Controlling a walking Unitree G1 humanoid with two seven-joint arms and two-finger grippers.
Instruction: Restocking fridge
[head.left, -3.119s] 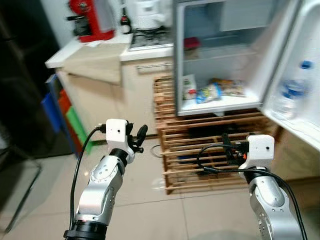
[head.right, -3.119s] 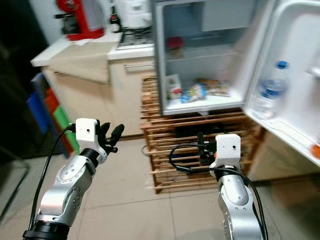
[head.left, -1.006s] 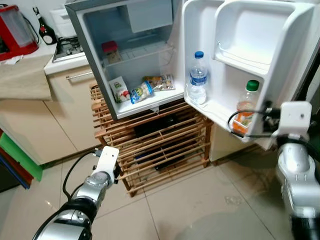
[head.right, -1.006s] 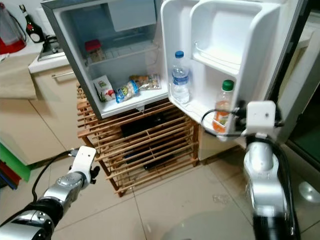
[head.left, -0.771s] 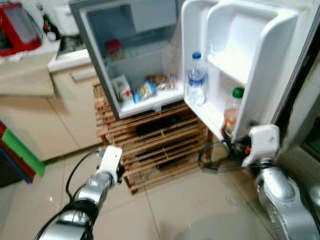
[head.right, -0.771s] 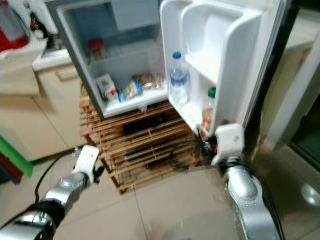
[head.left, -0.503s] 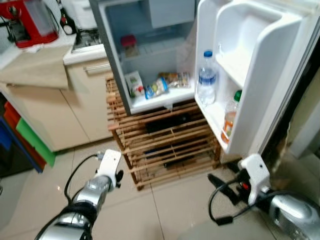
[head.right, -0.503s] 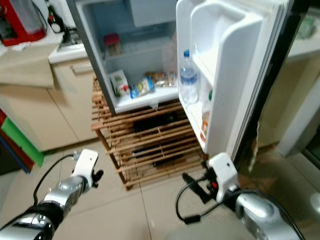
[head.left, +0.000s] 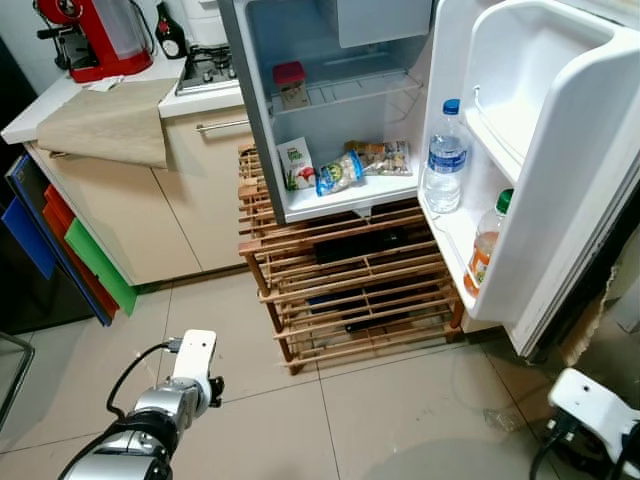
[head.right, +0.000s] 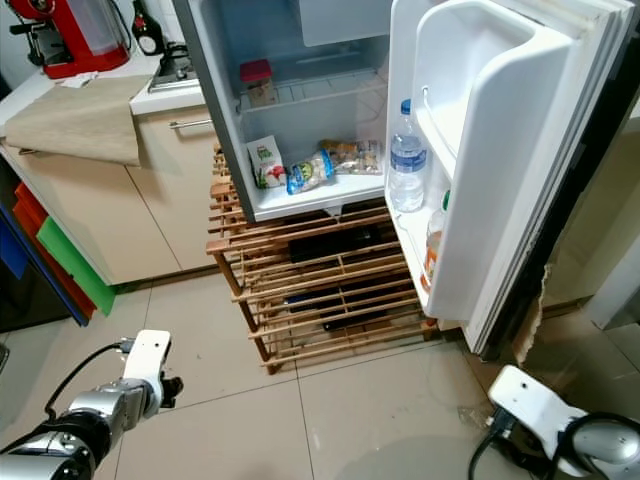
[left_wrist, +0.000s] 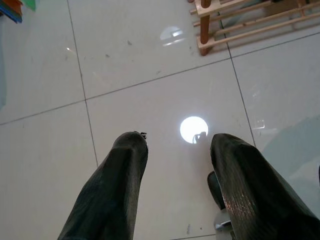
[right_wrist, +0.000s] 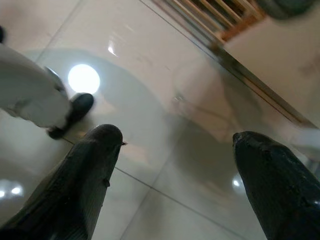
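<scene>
With the fridge standing open well above and ahead of them, already holding a water bottle, a juice bottle and snack packs, the left gripper and right gripper hang low over the floor, fingers spread and empty, so any further restocking seems unstarted.

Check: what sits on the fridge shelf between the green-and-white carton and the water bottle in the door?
Left eye view: between the carton and water bottle lie a blue snack pouch and flat snack packet.
</scene>
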